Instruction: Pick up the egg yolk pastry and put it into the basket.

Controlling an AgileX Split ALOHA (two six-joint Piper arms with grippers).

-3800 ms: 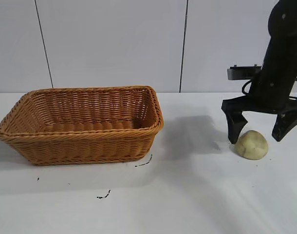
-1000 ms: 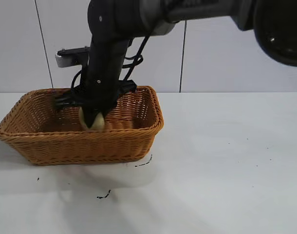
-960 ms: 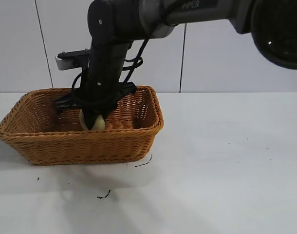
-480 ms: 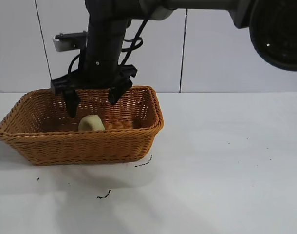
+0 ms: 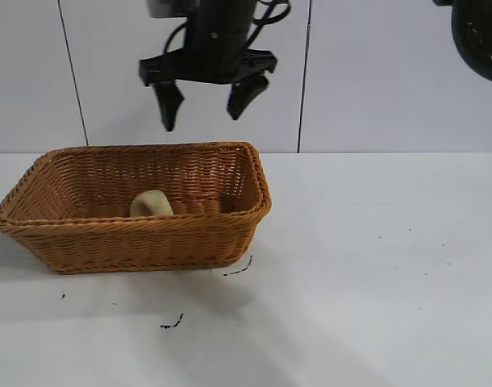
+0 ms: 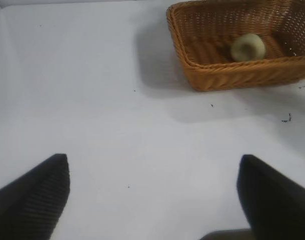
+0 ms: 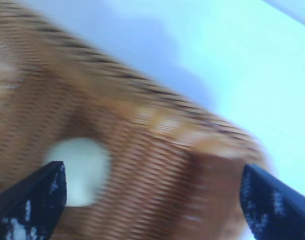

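Pastry release is done: the egg yolk pastry (image 5: 152, 203), pinched between the right gripper's fingers a second ago, now lies on the floor of the basket (image 5: 230, 226), near its middle. The right gripper (image 5: 206, 101) has since lifted well above the basket's rim with fingers spread wide and empty. The left gripper (image 6: 152, 195), fingers also wide apart, hangs over bare table well apart from the basket, so the task looks essentially complete

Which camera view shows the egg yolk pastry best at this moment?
The left wrist view: the egg yolk pastry is seen from above, whole, lying on the floor of the basket. The exterior view hides its lower part behind the basket's near wall. The right wrist view shows only a pale blur.
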